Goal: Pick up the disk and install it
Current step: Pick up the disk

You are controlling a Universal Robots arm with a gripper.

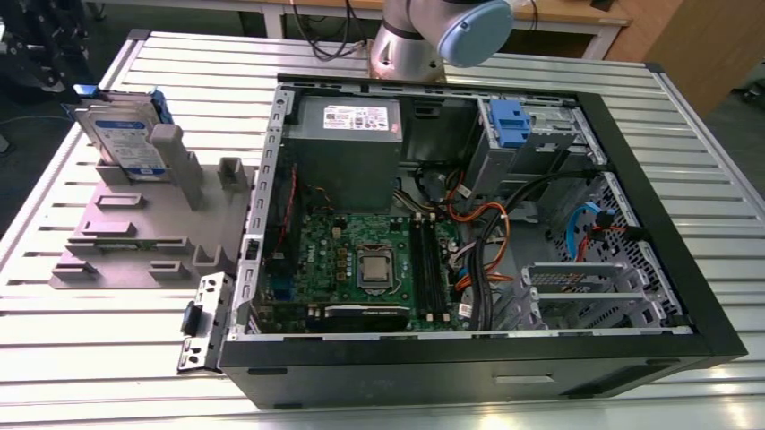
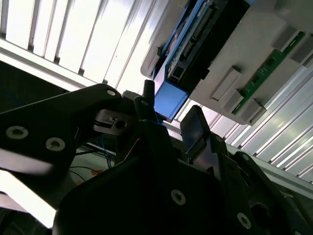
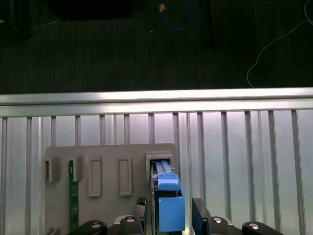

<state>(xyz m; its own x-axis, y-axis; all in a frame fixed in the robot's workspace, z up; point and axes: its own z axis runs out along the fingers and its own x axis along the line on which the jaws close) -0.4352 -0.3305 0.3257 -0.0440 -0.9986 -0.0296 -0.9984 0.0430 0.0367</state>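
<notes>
Disk (image 1: 120, 134) stands on edge in the grey holder (image 1: 125, 228) on the desk (image 1: 107, 349), to the exterior view's left of the PC case (image 1: 478, 354). Claw (image 3: 170, 203) is spread open and holds nothing. In both wrist views the disk's blue frame sits between the fingers (image 3: 199, 211).

- My arm (image 1: 436, 36) runs off the exterior view's upper edge, so I get just one joint of it.
- In the exterior view the grey holder (image 1: 167, 157) covers the lower part of the disk (image 1: 120, 134).
- In the first wrist view I see the disk edge-on, so its label is hidden from me.
- The pincer (image 3: 170, 201) is cut off there by the picture's edge: I see little beyond the fingertips (image 3: 199, 210).
- In the second wrist view the pincer's dark body covers much of the surface (image 2: 88, 39). The disk runs out of the picture, and I cannot tell whether a finger touches it.
</notes>
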